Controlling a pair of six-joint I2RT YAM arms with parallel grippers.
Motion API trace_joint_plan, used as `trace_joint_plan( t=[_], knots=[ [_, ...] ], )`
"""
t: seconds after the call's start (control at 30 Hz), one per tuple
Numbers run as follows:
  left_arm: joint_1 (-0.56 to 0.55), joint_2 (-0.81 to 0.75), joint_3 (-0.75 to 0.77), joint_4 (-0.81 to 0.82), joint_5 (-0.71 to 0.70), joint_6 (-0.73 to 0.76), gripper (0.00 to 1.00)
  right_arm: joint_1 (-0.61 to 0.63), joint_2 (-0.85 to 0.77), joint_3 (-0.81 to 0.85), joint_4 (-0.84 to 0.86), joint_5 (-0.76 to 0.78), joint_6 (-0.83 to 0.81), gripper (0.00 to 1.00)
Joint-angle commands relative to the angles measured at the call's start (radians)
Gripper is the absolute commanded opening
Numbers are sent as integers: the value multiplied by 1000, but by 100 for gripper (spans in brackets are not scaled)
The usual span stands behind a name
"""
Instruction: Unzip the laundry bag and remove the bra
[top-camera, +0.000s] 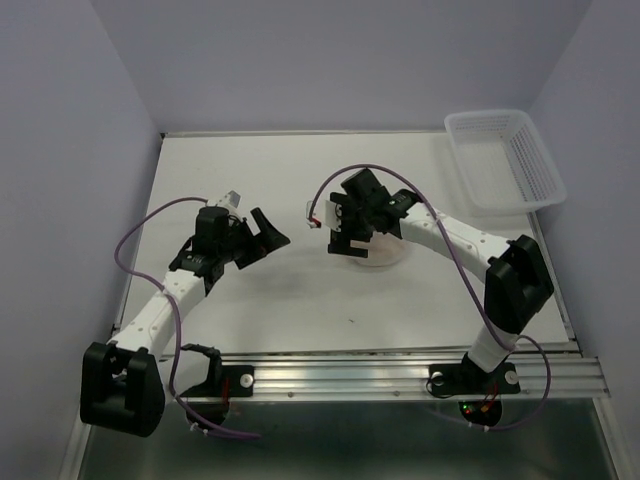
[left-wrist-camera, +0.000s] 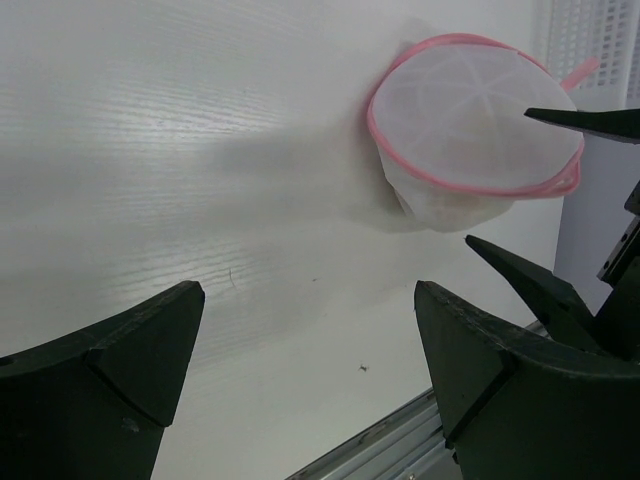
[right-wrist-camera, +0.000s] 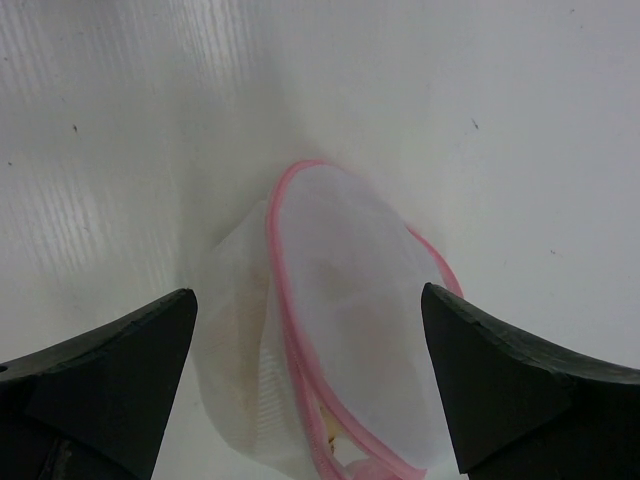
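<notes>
The laundry bag (right-wrist-camera: 350, 330) is a round white mesh pouch with pink piping, lying on the white table. It also shows in the left wrist view (left-wrist-camera: 470, 130) and, partly under the right wrist, in the top view (top-camera: 388, 256). The peach bra (right-wrist-camera: 331, 431) shows faintly through the mesh and at a small gap in the zipper edge. My right gripper (right-wrist-camera: 310, 370) is open, straddling the bag just above it with a finger on each side, and it also shows in the top view (top-camera: 352, 242). My left gripper (left-wrist-camera: 310, 340) is open and empty, left of the bag (top-camera: 272, 232).
A white plastic lattice basket (top-camera: 505, 160) stands at the back right corner. A metal rail (top-camera: 400, 375) runs along the table's near edge. My right gripper's fingers (left-wrist-camera: 585, 120) reach into the left wrist view beside the bag.
</notes>
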Motion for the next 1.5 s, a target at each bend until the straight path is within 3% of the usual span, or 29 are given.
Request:
trace_joint_plan(
  t=[0.0,0.23,0.43,0.53,0.57,0.67,0.7,0.87,1.0,1.17,1.33,1.47],
  knots=[
    [8,-38,-14,5,-12,2,99,9,11,56,73,39,9,100],
    [20,-81,-14,-29,-39,19,99,9,54,60,111,85,43,95],
    [22,-104,-26,-22,-44,19,99,9,66,72,125,117,63,85],
    [23,-113,-32,-16,-47,17,99,9,77,79,123,130,67,70],
    [25,-116,-34,-16,-47,17,99,9,79,79,123,133,67,57],
    [25,-124,-35,-13,-54,14,99,9,77,83,123,125,73,32],
    [25,-124,-35,-10,-55,13,99,9,76,85,125,119,77,29],
    [23,-116,-55,34,-33,-22,99,9,50,91,165,107,122,23],
    [23,-81,-70,135,34,-59,99,9,-21,36,328,153,230,13],
    [14,8,-40,212,93,-95,99,9,-168,-113,528,151,377,5],
    [-18,129,17,251,131,-110,99,9,-326,-296,761,280,536,4],
    [-70,247,109,264,159,-107,99,9,-443,-432,864,185,541,4]
  ],
)
